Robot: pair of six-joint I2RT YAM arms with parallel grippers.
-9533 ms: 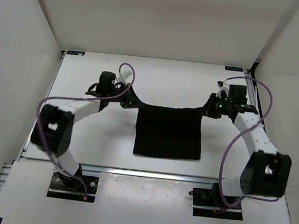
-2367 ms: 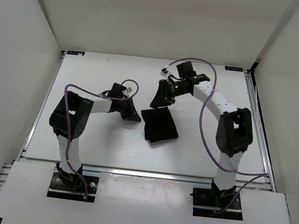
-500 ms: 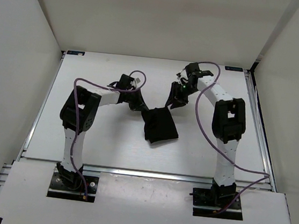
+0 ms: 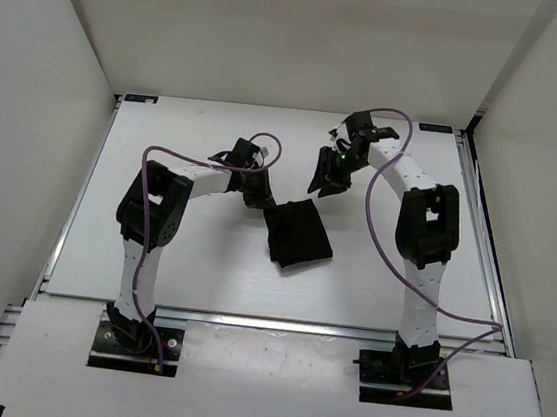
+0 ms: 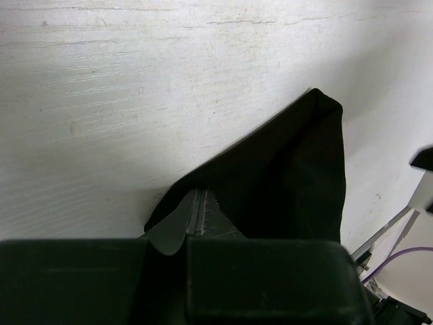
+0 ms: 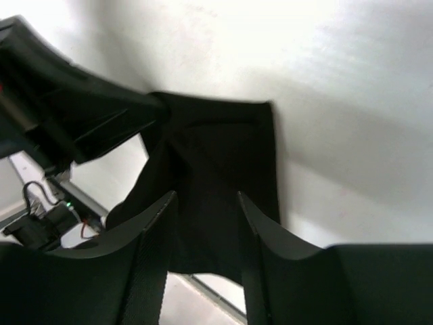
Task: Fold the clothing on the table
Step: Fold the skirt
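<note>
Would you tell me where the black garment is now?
Top view: the garment lies folded on the table, its far-left corner pinched by the left hand, open right hand just beyond.

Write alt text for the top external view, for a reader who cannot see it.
The clothing, a small black bundle, lies on the table. The left gripper is shut on its far left corner; the right gripper hangs open beyond it.

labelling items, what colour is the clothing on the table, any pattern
Plain black, no pattern; the clothing shows best in the top external view.
</note>
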